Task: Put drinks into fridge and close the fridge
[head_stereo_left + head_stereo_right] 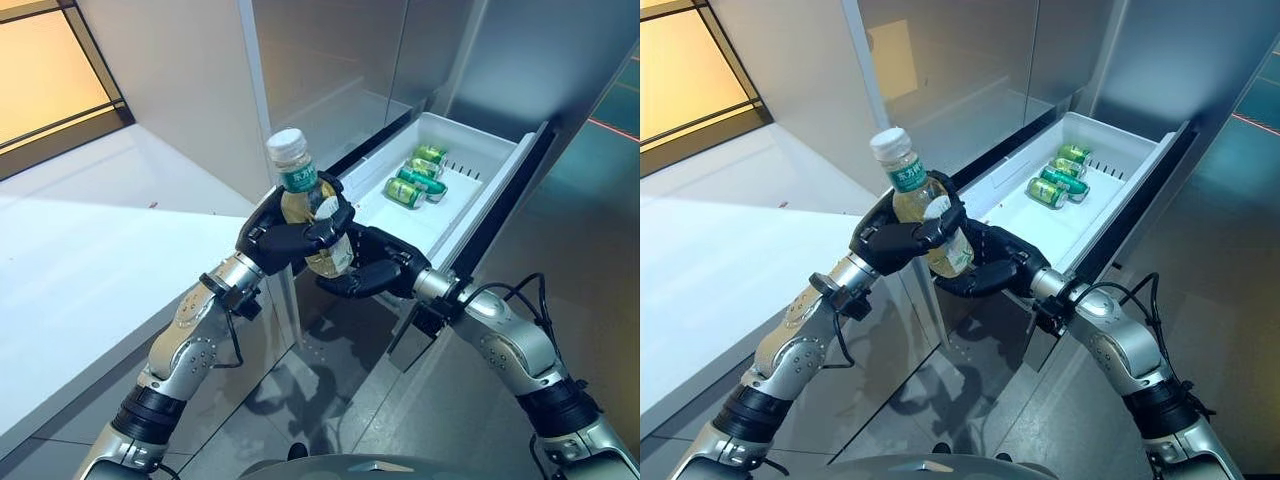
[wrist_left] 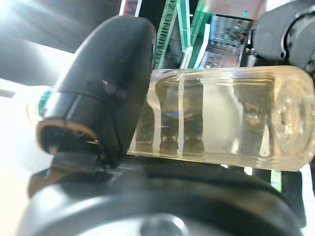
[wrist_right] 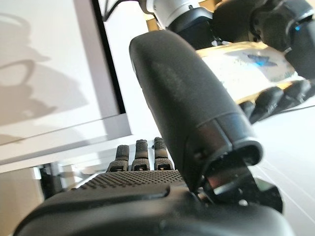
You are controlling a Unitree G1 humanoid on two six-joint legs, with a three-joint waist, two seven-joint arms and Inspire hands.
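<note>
A clear bottle [image 1: 298,190] of pale yellow drink, with a white cap and green label, is held nearly upright in front of the open fridge drawer [image 1: 421,223]. My left hand [image 1: 281,240] is shut on it, fingers and thumb wrapped round its middle; the left wrist view shows the bottle [image 2: 221,118] behind the thumb [image 2: 108,88]. My right hand [image 1: 385,262] is open just below and behind the bottle's base, fingers reaching toward it. The right wrist view shows the bottle [image 3: 236,64] past that hand's thumb [image 3: 182,108].
Several green cans [image 1: 418,175] lie at the far end of the white drawer. A white counter [image 1: 90,270] runs along the left. Steel fridge fronts [image 1: 330,70] rise behind, and grey floor [image 1: 590,230] lies to the right.
</note>
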